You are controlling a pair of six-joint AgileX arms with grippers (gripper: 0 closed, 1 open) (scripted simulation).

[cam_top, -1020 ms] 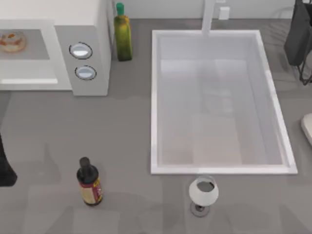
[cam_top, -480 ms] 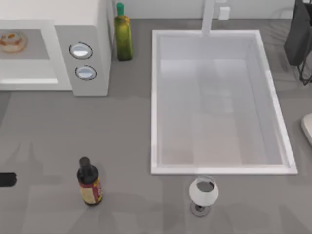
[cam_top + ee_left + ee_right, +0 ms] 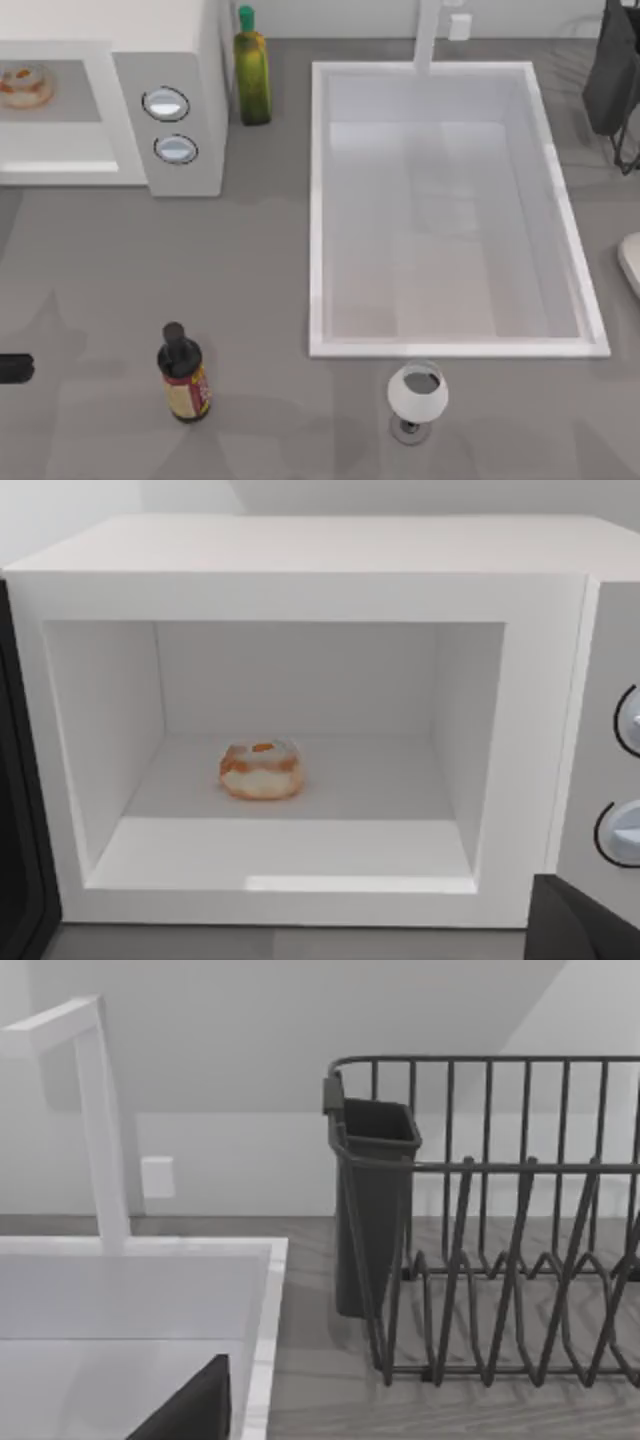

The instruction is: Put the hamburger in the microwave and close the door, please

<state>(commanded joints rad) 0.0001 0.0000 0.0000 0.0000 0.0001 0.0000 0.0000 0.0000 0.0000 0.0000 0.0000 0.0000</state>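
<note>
My left arm has pulled back from the microwave (image 3: 110, 90), where the hamburger (image 3: 261, 769) sits inside with the door open; I cannot tell how my pincer stands.

Hamburger (image 3: 262, 770) inside the microwave (image 3: 175, 60) at the table's far left (sink (image 3: 318, 250) to its right).

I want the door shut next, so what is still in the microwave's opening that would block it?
Nothing visible. The hamburger sits well back on the floor of the microwave, and the front sill is bare.
</note>
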